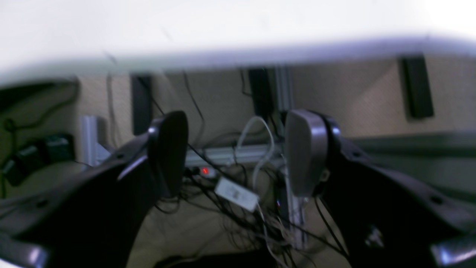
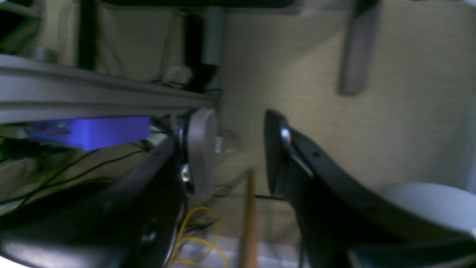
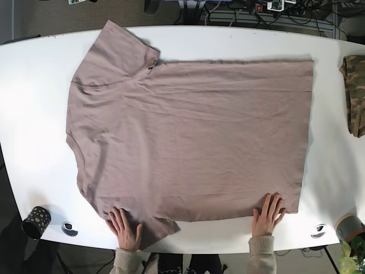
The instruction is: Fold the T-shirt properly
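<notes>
Left gripper: While its black jaws stand spread with nothing between them, the left gripper [image 1: 238, 152] points past the white tabletop's [image 1: 186, 33] rim at a tangle of black and white cables [image 1: 245, 193] on the floor beneath it.
Right gripper: the right gripper [image 2: 238, 149] is likewise parted and empty, facing an aluminium frame rail [image 2: 93, 96] and beige floor; no cloth lies in front of either.
Task's thing: the mauve short-sleeved T-shirt [image 3: 188, 125] lies flat across the table, well apart from both grippers, which do not show in the base view.
Hands: a person's two hands [image 3: 124, 228] [image 3: 267, 214] press the shirt's near edge, one by the sleeve, one by the hem corner.
Step in hand: judged, the cloth is being smoothed and no fold has begun.
Next move: likely both arms must rise over the table and reach opposite corners once the hands are off.
Edges and room: white margin surrounds the shirt except where its sleeves reach the table's far and near edges; a folded camouflage cloth [image 3: 355, 94] sits beyond the hem, a dark speckled cup [image 3: 36, 221] and grey plant pot [image 3: 348, 226] at the near corners.
</notes>
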Robot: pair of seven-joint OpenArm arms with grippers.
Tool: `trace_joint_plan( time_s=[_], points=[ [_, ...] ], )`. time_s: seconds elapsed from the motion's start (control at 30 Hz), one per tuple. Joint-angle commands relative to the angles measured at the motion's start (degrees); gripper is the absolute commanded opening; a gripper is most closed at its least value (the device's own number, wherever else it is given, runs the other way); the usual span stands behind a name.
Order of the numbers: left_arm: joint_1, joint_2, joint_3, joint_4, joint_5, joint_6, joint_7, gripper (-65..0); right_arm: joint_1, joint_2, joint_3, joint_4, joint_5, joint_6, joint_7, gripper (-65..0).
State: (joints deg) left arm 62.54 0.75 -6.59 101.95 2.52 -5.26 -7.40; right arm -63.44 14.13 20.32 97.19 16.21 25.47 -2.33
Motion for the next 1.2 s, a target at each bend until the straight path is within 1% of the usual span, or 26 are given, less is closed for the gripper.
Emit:
trace_joint_plan(
  time_s=[0.0, 0.13, 0.2, 0.3, 0.33, 0.37, 0.4, 0.5, 0.57, 0.6, 0.7, 0.83, 1.0, 1.07, 1.17],
  points=[
    [1.1, 0.0, 0.0, 3.8, -0.4, 0.0, -1.5, -27.1, -1.1, 0.5, 2.1, 4.0, 3.1, 0.33, 0.0, -44.9],
    [1.1, 0.1, 0.0, 6.9, -0.5, 0.1, -1.5, -27.1, -0.8, 0.6, 5.6, 7.8, 7.2, 0.59, -3.0, -44.9],
    [0.9, 0.9, 0.0, 7.9, -0.6, 0.1, -1.5, -27.1, 0.8, 0.7, 7.0, 9.1, 8.8, 1.82, -3.9, -44.9],
    [0.4, 2.0, -0.1, 8.9, -3.6, -0.1, -1.5, -26.7, 4.0, 0.4, 10.2, 10.2, 11.0, 5.51, -7.4, -44.9],
    [-0.1, 2.0, -0.1, 9.2, -4.9, -0.1, -1.5, -26.7, 5.2, 0.2, 11.4, 10.4, 11.7, 6.48, -9.1, -44.5],
    [-0.7, 2.0, -0.1, 9.5, -6.3, -0.1, -1.5, -26.5, 7.3, 0.2, 12.9, 10.8, 12.8, 7.89, -11.5, -44.4],
    [-1.0, 2.0, -0.1, 9.5, -7.1, -0.1, -1.5, -26.4, 8.5, 0.2, 13.6, 11.0, 13.4, 8.59, -13.2, -44.2],
    [-2.5, 2.0, 0.0, 9.6, -8.5, -0.1, -1.5, -21.5, 13.3, 0.0, 17.6, 11.4, 16.7, 12.11, -22.1, -43.1],
    [-3.0, 2.1, 0.0, 9.6, -8.4, -0.1, -1.5, -19.6, 16.1, 0.0, 19.9, 11.2, 19.4, 14.13, -27.7, -39.2],
    [-3.5, 2.1, 0.1, 9.6, -8.4, -0.1, -1.5, -19.2, 18.0, 0.0, 21.7, 11.0, 21.3, 14.53, -31.3, -36.0],
    [-4.9, 2.1, 0.1, 9.6, -8.3, -0.1, -1.5, -19.2, 21.7, 0.0, 24.7, 11.0, 24.1, 14.53, -39.1, -30.3],
    [-6.5, 2.1, 0.0, 9.6, -8.3, -0.1, -1.5, -19.2, 25.4, 0.0, 26.3, 11.0, 26.3, 14.53, -46.9, -24.7],
    [-8.4, 2.1, -0.2, 9.6, -8.3, -0.1, -1.4, -19.2, 27.6, -0.2, 26.1, 10.6, 28.5, 14.53, -52.5, -22.7],
    [-8.7, 2.0, -0.2, 9.6, -8.3, -0.1, -1.2, -19.2, 29.1, -1.1, 26.0, 8.8, 28.9, 14.53, -54.5, -23.0],
    [-9.1, 2.0, -0.1, 9.6, -8.6, -0.1, 2.0, -19.2, 31.1, -1.4, 26.0, 5.7, 28.2, 14.53, -56.9, -23.1]
  ],
)
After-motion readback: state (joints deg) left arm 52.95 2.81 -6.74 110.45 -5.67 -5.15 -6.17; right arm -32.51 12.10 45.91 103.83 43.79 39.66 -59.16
